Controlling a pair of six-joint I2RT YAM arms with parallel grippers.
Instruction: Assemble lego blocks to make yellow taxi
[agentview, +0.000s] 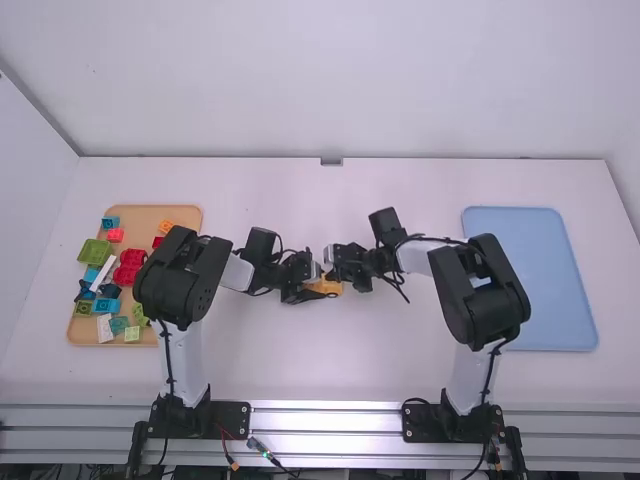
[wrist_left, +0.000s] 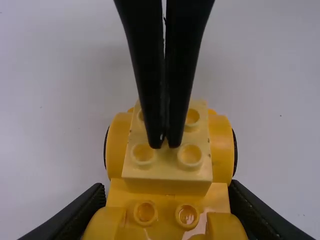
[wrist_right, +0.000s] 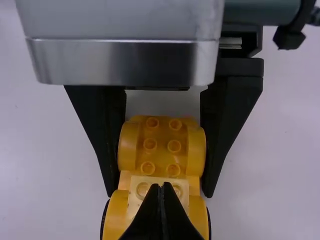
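Blocks (agentview: 130, 266) lie in the tan tray (agentview: 150, 215); left fingers (agentview: 319, 285) clamp the yellow car (agentview: 331, 287), right fingers (agentview: 330, 275) together.

1. Golden-yellow base (wrist_right: 150, 135), with black wheels (wrist_left: 235, 155) and a paler yellow block (wrist_left: 167, 167).
2. Red, green, blue, white and orange blocks (agentview: 131, 262) on a tan tray (agentview: 150, 222).
3. Plain light-blue tray (agentview: 530, 280), white desk (agentview: 300, 370).
4. White-and-black arms (agentview: 188, 360).
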